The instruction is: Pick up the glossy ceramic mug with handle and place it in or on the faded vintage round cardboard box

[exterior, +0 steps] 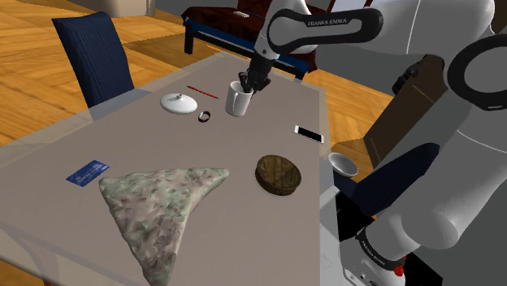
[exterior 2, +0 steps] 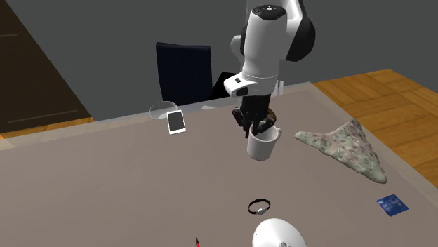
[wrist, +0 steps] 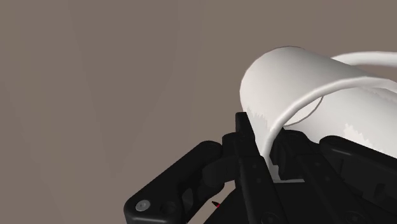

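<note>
The black gripper (exterior: 246, 81) is pinched on the rim wall of the white mug (exterior: 238, 101), which hangs upright under it at the far end of the table (exterior: 146, 154), seemingly just off the surface, though I can't be sure. The round brown box (exterior: 279, 174) lies flat well apart from it, back toward the stand and toward the shoulder view's lower right, close to the table edge. That path looks open to me, with the phone (exterior: 309, 133) just beside it and the small bowl (exterior: 343, 166) beyond the box.

White arm (exterior: 325, 31) reaches out, end effector (exterior: 244, 84) pointing down (clamped on mug (exterior: 236, 102) rim).
</note>
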